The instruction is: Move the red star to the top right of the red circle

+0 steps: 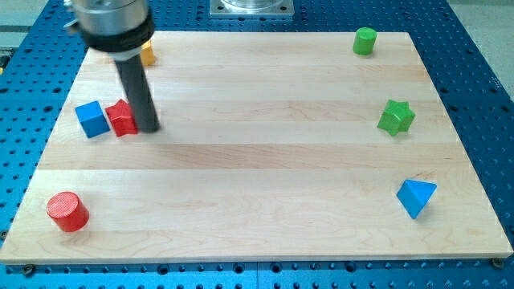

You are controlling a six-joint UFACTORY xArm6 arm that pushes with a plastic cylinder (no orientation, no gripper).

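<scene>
The red star [121,119] sits at the view's left on the wooden board, partly hidden by my rod. My tip [148,127] rests right beside the star's right edge, touching or nearly touching it. The red circle [67,211], a short cylinder, stands near the board's bottom left corner, well below and to the left of the star. A blue cube [92,118] sits just left of the red star, close against it.
A yellow block [147,54] shows partly behind my rod at the top left. A green cylinder [365,40] stands at the top right, a green star [396,117] at the right, a blue triangle [416,197] at the bottom right. The wooden board [265,160] lies on a blue perforated table.
</scene>
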